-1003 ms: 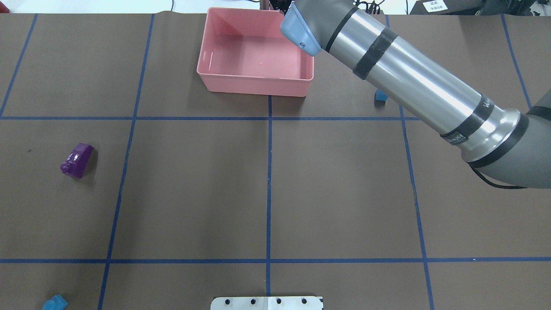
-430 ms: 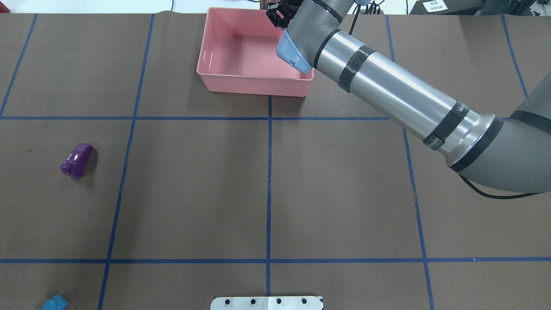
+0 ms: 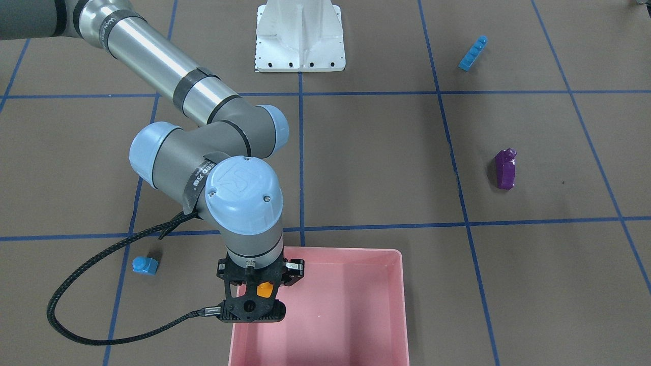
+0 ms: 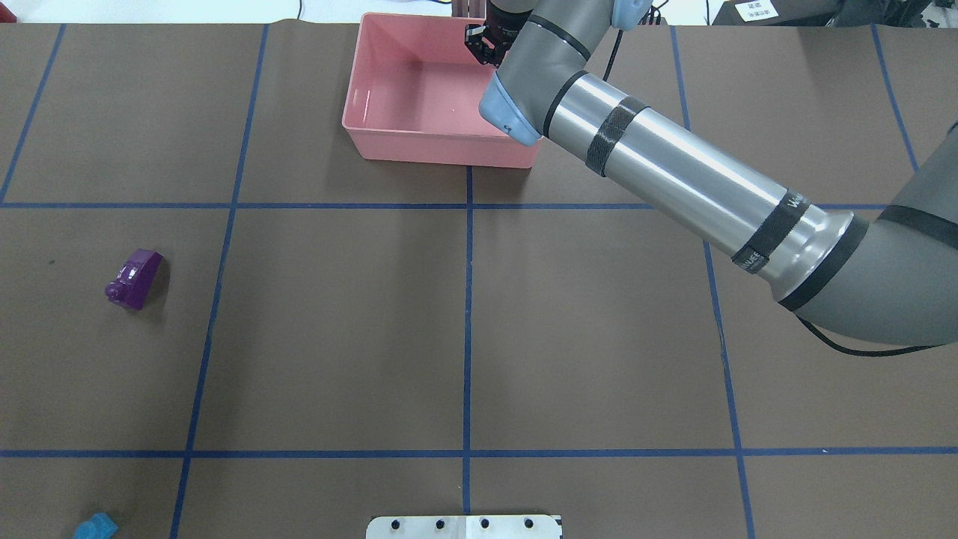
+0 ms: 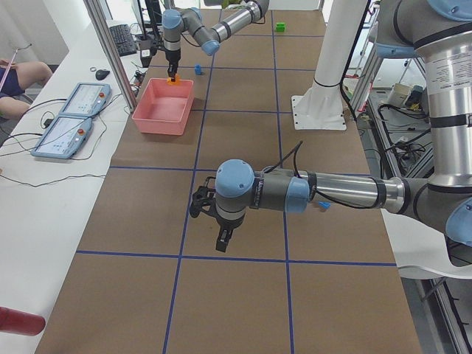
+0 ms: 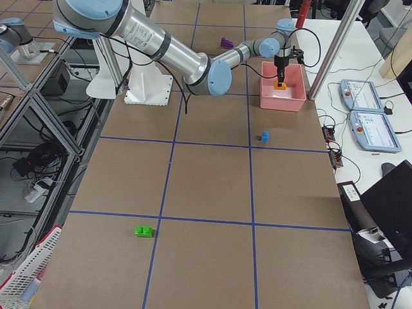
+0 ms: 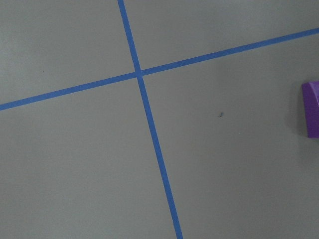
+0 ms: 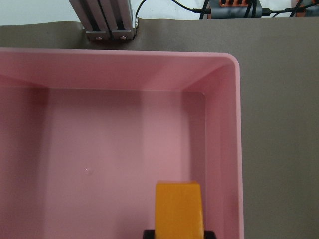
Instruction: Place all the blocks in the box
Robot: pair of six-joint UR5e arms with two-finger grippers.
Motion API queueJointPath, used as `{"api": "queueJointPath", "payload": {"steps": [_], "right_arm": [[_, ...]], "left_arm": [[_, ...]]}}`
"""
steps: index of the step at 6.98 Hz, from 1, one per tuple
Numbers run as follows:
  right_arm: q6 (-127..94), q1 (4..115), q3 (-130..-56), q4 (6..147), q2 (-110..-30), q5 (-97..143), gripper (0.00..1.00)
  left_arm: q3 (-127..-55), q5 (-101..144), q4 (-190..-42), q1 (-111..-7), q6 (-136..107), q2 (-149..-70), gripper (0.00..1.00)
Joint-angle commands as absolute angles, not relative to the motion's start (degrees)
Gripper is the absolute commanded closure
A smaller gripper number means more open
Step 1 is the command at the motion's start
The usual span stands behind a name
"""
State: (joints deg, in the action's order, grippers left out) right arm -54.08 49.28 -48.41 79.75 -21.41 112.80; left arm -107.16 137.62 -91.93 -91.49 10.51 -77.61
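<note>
My right gripper (image 3: 262, 291) is shut on the orange sloped block (image 8: 178, 209) and holds it above the pink box (image 4: 419, 142), near the box's right wall (image 8: 224, 149). The box holds no blocks. The purple sloped block (image 4: 135, 278) lies on the table at the left and shows at the left wrist view's right edge (image 7: 311, 109). The long blue bar (image 3: 473, 53) lies near the front left corner. The small blue block (image 3: 145, 265) sits right of the box. The green block (image 6: 143, 231) lies far to the right. My left gripper (image 5: 195, 209) hovers above the table; I cannot tell whether it is open.
The white robot base (image 3: 300, 35) stands at the table's near edge. Blue tape lines divide the brown mat. The right arm's cable (image 3: 76, 315) hangs close to the small blue block. Metal posts (image 8: 107, 20) stand just behind the box.
My right arm has lowered its gripper with the orange block over the box. The arm now covers the small blue block in the overhead view.
</note>
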Motion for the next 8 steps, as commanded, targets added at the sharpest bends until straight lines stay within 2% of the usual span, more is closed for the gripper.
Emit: {"api": "queueJointPath", "payload": {"steps": [1, 2, 3, 5, 8], "right_arm": [[-51.1, 49.2, -48.4, 79.7, -22.0, 112.7, 0.65], [-51.2, 49.3, -48.6, 79.6, -22.0, 112.7, 0.29], [-51.5, 49.4, -48.8, 79.5, -21.9, 112.7, 0.01], [-51.8, 49.8, -49.9, 79.5, -21.8, 112.8, 0.0], [-51.3, 52.2, -58.7, 87.1, -22.7, 117.3, 0.0]], "left_arm": [[-107.1, 137.6, -91.9, -91.5, 10.5, -77.6, 0.0], [-107.1, 137.6, -91.9, -91.6, 10.6, -77.6, 0.0], [-107.1, 137.6, -91.9, -91.5, 10.7, -77.6, 0.0], [-107.1, 137.6, -93.0, -91.6, 10.6, -77.6, 0.0], [-107.1, 137.6, -97.3, -91.5, 10.5, -77.3, 0.0]]}}
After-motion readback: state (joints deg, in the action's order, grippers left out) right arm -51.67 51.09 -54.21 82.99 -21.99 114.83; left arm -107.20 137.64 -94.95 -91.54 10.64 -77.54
